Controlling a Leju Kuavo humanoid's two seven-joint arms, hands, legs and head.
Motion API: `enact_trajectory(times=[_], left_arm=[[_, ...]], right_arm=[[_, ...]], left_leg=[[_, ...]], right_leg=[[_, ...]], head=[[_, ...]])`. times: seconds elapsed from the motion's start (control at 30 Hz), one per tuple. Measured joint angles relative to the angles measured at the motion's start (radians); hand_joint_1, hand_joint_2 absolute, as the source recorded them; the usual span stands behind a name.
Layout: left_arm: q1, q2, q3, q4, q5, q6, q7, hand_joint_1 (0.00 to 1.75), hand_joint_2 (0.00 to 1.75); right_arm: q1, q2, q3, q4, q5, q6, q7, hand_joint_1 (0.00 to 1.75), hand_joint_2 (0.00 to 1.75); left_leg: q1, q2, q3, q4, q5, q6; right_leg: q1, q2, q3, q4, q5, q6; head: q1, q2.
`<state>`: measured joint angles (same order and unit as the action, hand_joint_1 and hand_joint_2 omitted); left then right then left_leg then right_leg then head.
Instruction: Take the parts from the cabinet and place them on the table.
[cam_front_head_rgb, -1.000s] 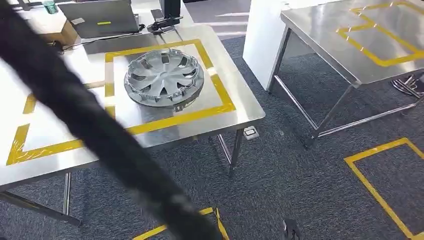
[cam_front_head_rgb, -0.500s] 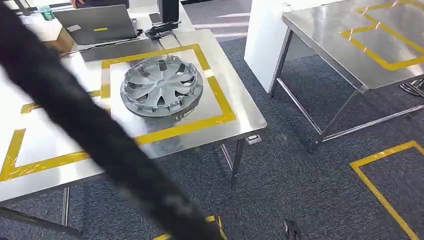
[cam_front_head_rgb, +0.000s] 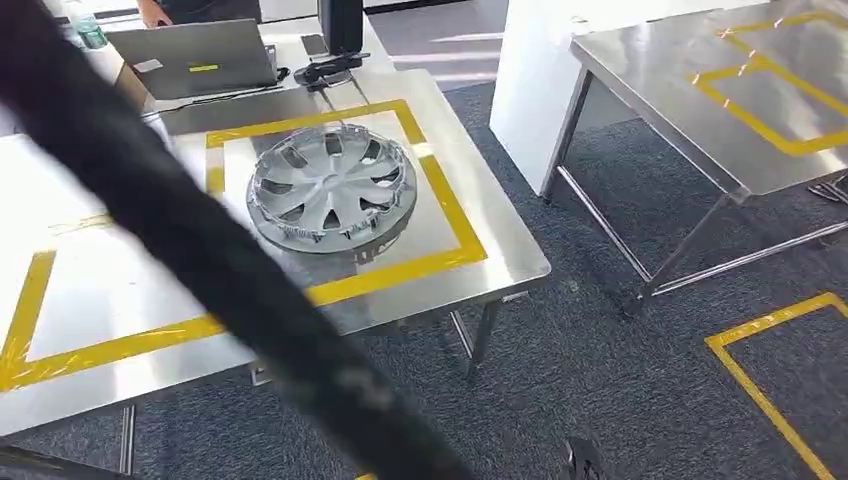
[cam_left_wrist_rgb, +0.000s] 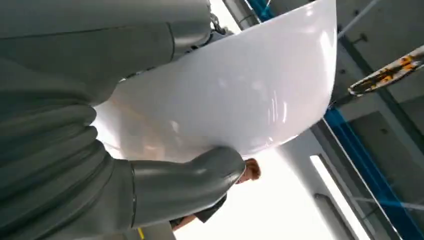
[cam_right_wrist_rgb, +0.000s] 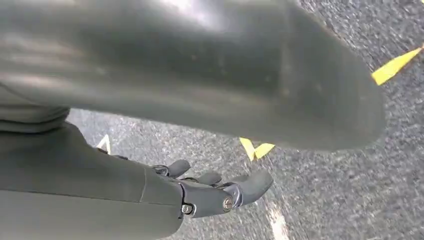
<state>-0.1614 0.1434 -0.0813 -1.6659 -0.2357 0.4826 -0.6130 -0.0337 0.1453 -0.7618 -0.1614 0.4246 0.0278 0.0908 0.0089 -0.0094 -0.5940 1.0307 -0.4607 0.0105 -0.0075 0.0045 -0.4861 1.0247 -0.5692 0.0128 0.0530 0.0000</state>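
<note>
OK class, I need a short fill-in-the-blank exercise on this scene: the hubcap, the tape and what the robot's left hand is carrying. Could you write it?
1. The hubcap lies inside a square of ____ tape on the near table.
2. The left hand holds a glossy ____ panel.
3. Behind the hubcap stands an open ____.
4. The floor is covered in dark ____.

Answers: yellow; white; laptop; carpet
</note>
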Motion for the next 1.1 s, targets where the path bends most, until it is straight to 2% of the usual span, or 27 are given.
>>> enact_trajectory(times=[0.03,0.07,0.1,0.13,0.17,0.2,0.23,0.3,0.37,0.43,0.47,0.5,0.53,0.57,0.6,0.63,0.67,0.7,0.73,0.8,0.83,0.87,0.97,1.03,1.07,1.1], left_arm=[[-0.004,0.000,0.000,0.003,-0.003,0.000,-0.001,1.75,1.75],[-0.009,0.000,0.000,0.009,-0.004,0.000,-0.001,1.75,1.75],[-0.011,-0.001,0.000,0.016,-0.005,0.000,-0.001,1.75,1.75],[-0.010,-0.001,0.000,0.022,-0.005,0.000,0.000,1.75,1.75],[-0.010,-0.001,0.000,0.026,-0.005,0.000,-0.001,1.75,1.75],[-0.010,-0.002,0.000,0.032,-0.005,0.000,-0.001,1.75,1.75],[-0.011,-0.002,0.000,0.036,-0.005,0.000,-0.001,1.75,1.75],[-0.013,-0.003,0.000,0.042,-0.005,0.000,-0.001,1.75,1.75],[-0.020,-0.010,0.000,0.050,-0.006,0.000,-0.003,1.75,1.75],[-0.021,-0.017,-0.001,0.055,-0.010,-0.002,-0.005,1.75,1.75],[-0.024,-0.021,-0.002,0.058,-0.014,-0.006,-0.005,1.75,1.75],[-0.027,-0.022,-0.003,0.060,-0.016,-0.010,-0.004,1.75,1.75],[-0.033,-0.024,-0.005,0.062,-0.016,-0.010,-0.007,1.75,1.75],[-0.040,-0.025,-0.005,0.066,-0.017,-0.010,-0.007,1.75,1.75],[-0.041,-0.026,-0.006,0.070,-0.017,-0.012,-0.007,1.75,1.75],[-0.040,-0.028,-0.007,0.077,-0.016,-0.013,-0.006,1.75,1.75],[-0.040,-0.029,-0.008,0.085,-0.015,-0.014,-0.006,1.75,1.75],[-0.040,-0.030,-0.008,0.090,-0.015,-0.014,-0.006,1.75,1.75],[-0.040,-0.031,-0.008,0.093,-0.015,-0.015,-0.006,1.75,1.75],[-0.042,-0.033,-0.009,0.099,-0.015,-0.016,-0.007,1.75,1.75],[-0.043,-0.033,-0.009,0.101,-0.015,-0.016,-0.007,1.75,1.75],[-0.045,-0.034,-0.009,0.105,-0.015,-0.016,-0.007,1.75,1.75],[-0.046,-0.036,-0.010,0.108,-0.015,-0.016,-0.006,1.75,1.75],[-0.048,-0.039,-0.011,0.107,-0.015,-0.017,-0.007,1.75,1.75],[-0.051,-0.041,-0.011,0.107,-0.015,-0.017,-0.007,1.75,1.75],[-0.051,-0.042,-0.011,0.108,-0.015,-0.017,-0.007,1.75,1.75]], right_arm=[[-0.002,0.001,0.000,0.000,-0.001,-0.001,-0.001,0.00,0.00],[-0.002,0.000,-0.002,0.000,-0.002,-0.003,-0.001,0.00,0.00],[-0.001,0.000,-0.003,0.000,-0.004,-0.008,-0.001,0.00,0.00],[0.001,0.000,-0.004,0.000,-0.005,-0.011,0.001,0.00,0.00],[0.004,0.000,-0.004,0.000,-0.006,-0.012,0.002,0.00,0.00],[0.007,0.001,-0.005,0.000,-0.007,-0.013,0.002,0.00,0.00],[0.007,0.001,-0.005,0.000,-0.007,-0.013,0.002,0.00,0.00],[0.007,0.000,-0.006,0.000,-0.009,-0.016,0.002,0.00,0.00],[0.004,0.001,-0.011,0.000,-0.013,-0.018,0.005,0.00,0.00],[0.006,0.001,-0.015,0.000,-0.014,-0.020,0.011,0.00,0.00],[0.006,0.002,-0.019,0.000,-0.018,-0.023,0.011,0.00,0.00],[0.006,0.003,-0.022,0.000,-0.018,-0.024,0.011,0.00,0.00],[0.007,0.003,-0.023,0.000,-0.018,-0.027,0.009,0.00,0.00],[0.006,0.003,-0.024,0.000,-0.018,-0.029,0.008,0.00,0.00],[0.006,0.003,-0.026,0.000,-0.018,-0.029,0.007,0.00,0.00],[0.006,0.003,-0.027,0.000,-0.018,-0.030,0.004,0.00,0.00],[0.008,0.003,-0.027,0.000,-0.017,-0.031,0.002,0.00,0.00],[0.009,0.003,-0.028,0.000,-0.017,-0.031,0.001,0.00,0.00],[0.010,0.003,-0.028,0.000,-0.017,-0.031,0.000,0.00,0.00],[0.011,0.003,-0.028,0.000,-0.017,-0.030,-0.001,0.00,0.00],[0.012,0.003,-0.028,0.000,-0.017,-0.030,-0.001,0.00,0.00],[0.010,0.003,-0.028,0.000,-0.017,-0.030,-0.001,0.00,0.00],[0.011,0.003,-0.028,0.000,-0.017,-0.030,-0.001,0.00,0.00],[0.009,0.003,-0.028,0.000,-0.017,-0.029,-0.001,0.00,0.00],[0.006,0.003,-0.028,0.000,-0.017,-0.030,-0.001,0.00,0.00],[0.007,0.003,-0.028,0.000,-0.014,-0.030,-0.002,0.00,0.00]], left_leg=[[0.000,0.002,0.006,-0.002,-0.005,0.008],[0.000,0.004,0.009,-0.002,-0.009,0.011],[0.000,0.004,0.013,-0.002,-0.015,0.013],[0.000,0.004,0.017,-0.002,-0.021,0.013],[0.000,0.003,0.023,-0.002,-0.027,0.012],[0.000,0.003,0.032,-0.002,-0.034,0.010],[0.000,0.002,0.045,-0.002,-0.042,0.008],[0.000,0.003,0.069,-0.002,-0.060,0.003],[-0.005,0.000,0.066,0.000,-0.072,-0.011],[-0.004,0.001,0.070,-0.011,-0.073,-0.020],[-0.006,0.001,0.076,-0.016,-0.075,-0.026],[-0.005,0.002,0.084,-0.012,-0.080,-0.033],[-0.004,0.005,0.076,0.018,-0.087,-0.036],[-0.004,0.005,0.036,0.089,-0.119,-0.041],[-0.003,0.005,-0.006,0.161,-0.147,-0.044],[-0.002,0.005,-0.064,0.252,-0.178,-0.047],[-0.002,0.005,-0.108,0.309,-0.182,-0.049],[-0.001,0.005,-0.126,0.313,-0.160,-0.049],[-0.001,0.005,-0.119,0.273,-0.115,-0.048],[0.001,0.006,-0.053,0.089,0.010,-0.043],[0.000,0.009,-0.032,0.023,0.033,-0.039],[-0.004,0.009,-0.013,0.002,0.015,-0.034],[-0.007,0.003,-0.018,0.009,0.001,-0.012],[0.000,0.002,-0.002,0.000,-0.002,0.001],[0.000,0.004,0.002,-0.001,-0.007,0.008],[0.000,0.006,0.007,-0.001,-0.012,0.011]], right_leg=[[0.002,-0.001,-0.023,0.044,-0.017,0.004],[0.000,-0.001,-0.067,0.118,-0.048,0.009],[-0.001,-0.001,-0.124,0.207,-0.080,0.011],[-0.001,0.000,-0.180,0.285,-0.097,0.012],[-0.001,-0.001,-0.218,0.323,-0.089,0.013],[-0.002,-0.001,-0.229,0.309,-0.055,0.013],[-0.003,-0.001,-0.217,0.249,0.003,0.011],[-0.003,-0.002,-0.151,0.062,0.129,0.005],[0.006,-0.003,-0.128,0.012,0.109,-0.006],[0.009,-0.002,-0.130,0.014,0.103,-0.016],[0.007,-0.002,-0.126,0.010,0.102,-0.022],[-0.002,-0.002,-0.113,-0.001,0.105,-0.029],[-0.002,-0.002,-0.102,-0.004,0.100,-0.036],[-0.002,-0.002,-0.095,-0.004,0.095,-0.043],[-0.002,-0.002,-0.090,-0.004,0.090,-0.046],[-0.001,-0.002,-0.084,-0.004,0.083,-0.048],[-0.001,-0.002,-0.078,-0.004,0.076,-0.048],[-0.001,-0.001,-0.071,-0.004,0.071,-0.048],[-0.002,0.001,-0.062,-0.004,0.064,-0.046],[-0.002,0.003,-0.036,-0.004,0.046,-0.040],[-0.002,0.003,-0.037,-0.004,0.037,-0.034],[0.006,0.006,-0.037,0.004,0.028,-0.025],[0.003,0.002,-0.030,-0.009,0.022,-0.011],[0.000,0.000,-0.027,0.015,0.010,0.002],[0.000,-0.001,-0.060,0.072,-0.016,0.008],[-0.001,0.000,-0.109,0.154,-0.052,0.012]], head=[[0.001,0.000],[0.003,0.000],[0.002,0.000],[0.002,0.000],[0.002,0.000],[0.003,0.000],[0.003,0.000],[0.003,0.000],[-0.003,0.000],[-0.003,0.000],[-0.002,0.000],[-0.003,0.000],[-0.004,0.000],[-0.007,0.000],[-0.008,0.000],[-0.009,0.000],[-0.009,0.000],[-0.009,0.000],[-0.009,0.000],[-0.009,0.000],[-0.011,0.000],[-0.018,0.000],[-0.022,0.000],[-0.024,0.000],[-0.023,0.000],[-0.026,0.000]])
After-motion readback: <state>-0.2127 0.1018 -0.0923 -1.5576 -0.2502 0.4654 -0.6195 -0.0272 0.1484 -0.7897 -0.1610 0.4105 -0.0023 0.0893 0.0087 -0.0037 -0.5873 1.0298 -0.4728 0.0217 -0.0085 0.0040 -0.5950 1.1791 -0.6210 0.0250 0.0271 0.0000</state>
